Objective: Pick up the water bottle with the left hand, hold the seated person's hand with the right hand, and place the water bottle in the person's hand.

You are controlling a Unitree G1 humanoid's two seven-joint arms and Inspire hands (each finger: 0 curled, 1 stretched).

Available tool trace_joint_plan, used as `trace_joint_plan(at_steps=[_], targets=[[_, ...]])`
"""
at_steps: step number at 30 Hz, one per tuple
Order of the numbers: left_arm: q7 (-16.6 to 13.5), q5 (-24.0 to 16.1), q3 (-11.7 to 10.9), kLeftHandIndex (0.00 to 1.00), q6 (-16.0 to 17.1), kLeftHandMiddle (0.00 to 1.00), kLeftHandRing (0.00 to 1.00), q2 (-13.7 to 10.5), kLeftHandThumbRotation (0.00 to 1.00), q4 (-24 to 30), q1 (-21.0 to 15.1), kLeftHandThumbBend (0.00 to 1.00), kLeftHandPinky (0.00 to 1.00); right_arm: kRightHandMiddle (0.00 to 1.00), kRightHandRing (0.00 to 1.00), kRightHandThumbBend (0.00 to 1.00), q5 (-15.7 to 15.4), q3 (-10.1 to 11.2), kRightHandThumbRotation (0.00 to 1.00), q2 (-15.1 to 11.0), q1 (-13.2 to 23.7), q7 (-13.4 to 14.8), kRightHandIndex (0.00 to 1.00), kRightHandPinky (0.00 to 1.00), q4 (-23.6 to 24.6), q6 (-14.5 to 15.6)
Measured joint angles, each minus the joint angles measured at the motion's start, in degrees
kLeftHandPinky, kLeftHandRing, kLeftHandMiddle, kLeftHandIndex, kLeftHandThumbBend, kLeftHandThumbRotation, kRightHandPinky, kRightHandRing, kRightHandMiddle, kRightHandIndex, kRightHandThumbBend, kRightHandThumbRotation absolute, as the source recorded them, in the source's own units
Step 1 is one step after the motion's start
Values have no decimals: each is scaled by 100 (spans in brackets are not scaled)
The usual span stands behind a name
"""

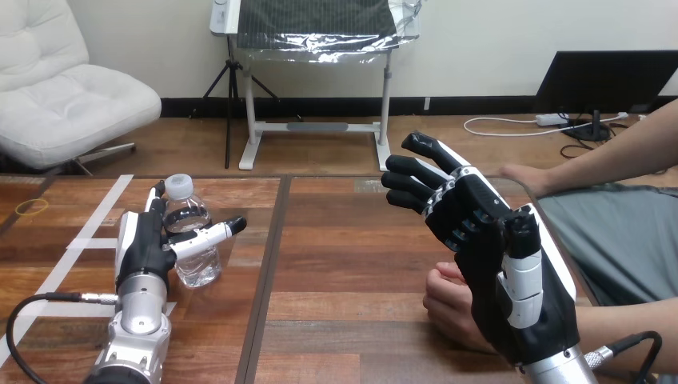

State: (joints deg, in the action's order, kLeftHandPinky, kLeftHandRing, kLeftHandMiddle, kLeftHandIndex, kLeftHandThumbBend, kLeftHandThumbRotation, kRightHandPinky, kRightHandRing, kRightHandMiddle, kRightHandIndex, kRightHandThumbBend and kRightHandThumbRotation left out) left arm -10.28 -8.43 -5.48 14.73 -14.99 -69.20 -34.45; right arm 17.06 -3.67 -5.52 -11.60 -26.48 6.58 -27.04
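Observation:
A clear water bottle [194, 240] with a white cap stands upright on the left part of the wooden table [344, 264]. My left hand [144, 244] sits right beside it, open. Its straight fingers run along the bottle's left side and its thumb reaches across the bottle's front. My right hand [512, 280] is raised at the right, open, fingers spread and pointing to the far left. Just under and left of it, the person's hand [449, 308] rests on the table as a loose fist. I cannot tell whether the two touch.
The person's other hand [524, 178] lies at the table's far right edge, its forearm running off right. White tape strips [88, 236] and a yellow ring [32, 206] mark the table's left end. A dark seam [268, 272] splits the tabletop.

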Motion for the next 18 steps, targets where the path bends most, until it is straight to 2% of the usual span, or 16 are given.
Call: trace_joint_plan(at_steps=[18], targets=[[32, 56, 0, 97, -37, 95, 93, 1, 25, -113, -99, 94, 86, 84, 83, 76, 2, 0, 100, 1, 0, -1, 87, 82, 0, 0]])
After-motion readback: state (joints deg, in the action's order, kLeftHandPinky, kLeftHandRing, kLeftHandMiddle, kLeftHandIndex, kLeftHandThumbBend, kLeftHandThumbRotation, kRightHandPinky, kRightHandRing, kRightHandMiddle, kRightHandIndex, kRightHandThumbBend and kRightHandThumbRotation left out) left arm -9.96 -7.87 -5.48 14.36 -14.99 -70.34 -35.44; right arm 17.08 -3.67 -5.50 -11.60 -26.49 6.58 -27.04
